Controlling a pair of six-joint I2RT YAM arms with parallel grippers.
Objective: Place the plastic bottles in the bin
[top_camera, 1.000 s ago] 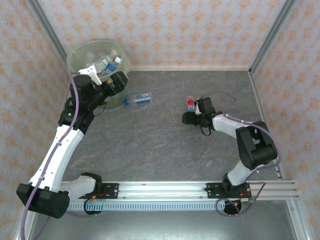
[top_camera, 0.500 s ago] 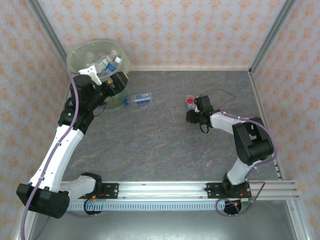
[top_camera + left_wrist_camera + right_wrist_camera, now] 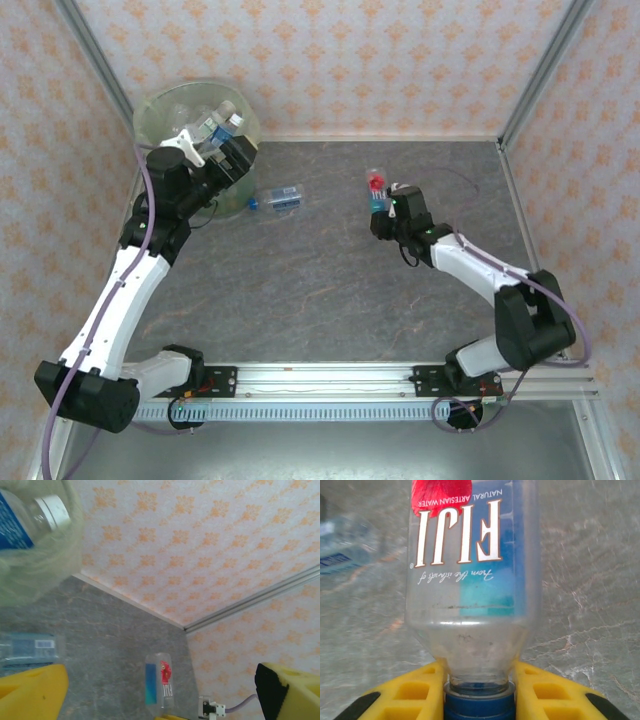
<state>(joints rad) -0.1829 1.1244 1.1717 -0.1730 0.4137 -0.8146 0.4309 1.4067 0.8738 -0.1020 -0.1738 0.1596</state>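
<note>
Closing since a second ago, my right gripper [image 3: 386, 218] now pinches the bottle [image 3: 470, 580] at its neck, body sticking out ahead. It looks empty, light and slick; the neck is stiffest. My left gripper [image 3: 228, 160] gapes beside the bin [image 3: 165, 98].

My right claw [image 3: 477, 682] is yellow; the Fiji bottle [image 3: 470, 580] clear, blue-capped, with a red-and-blue label; the counter [image 3: 330, 300] grey, veined; walls [image 3: 350, 60] pale with orange motifs; bin [image 3: 148, 108] pale green.

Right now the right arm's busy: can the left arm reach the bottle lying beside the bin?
Probably yes: the open left gripper hovers high above that bottle, with nothing between them.
</note>
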